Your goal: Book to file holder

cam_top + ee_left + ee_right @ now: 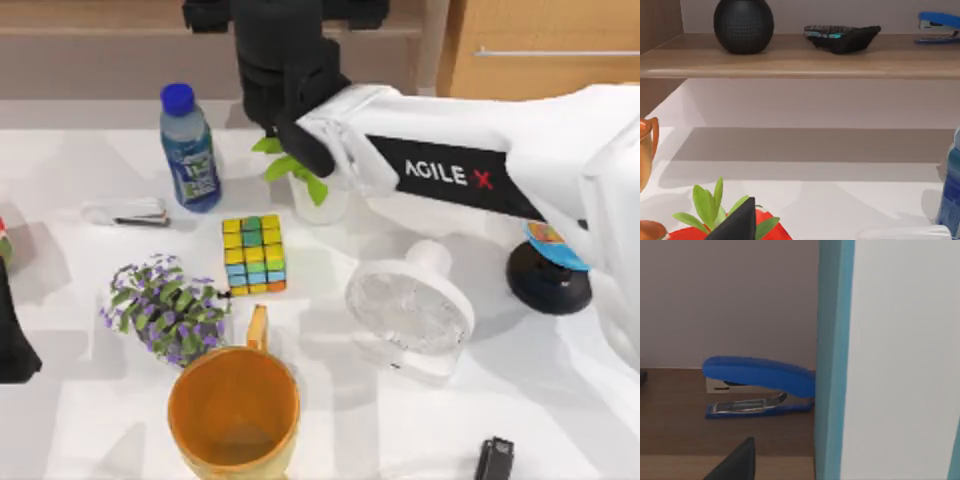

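The book (900, 360) stands upright right in front of my right wrist camera, its white face toward it and a teal edge on one side. One dark fingertip (735, 462) of the right gripper shows well off to the side and is not touching the book. From above, my right gripper (285, 70) reaches to the back middle of the table by the shelf, and the arm hides the book. The file holder is hidden. My left gripper (10, 340) rests parked at the table's left edge, one fingertip (740, 222) showing.
On the table stand a water bottle (190, 150), puzzle cube (253, 255), purple flowers (165, 308), orange mug (234, 412), white fan (410, 305) and potted plant (305, 180). The wooden shelf (800, 62) holds a black speaker (743, 25), calculator (841, 37) and blue stapler (757, 385).
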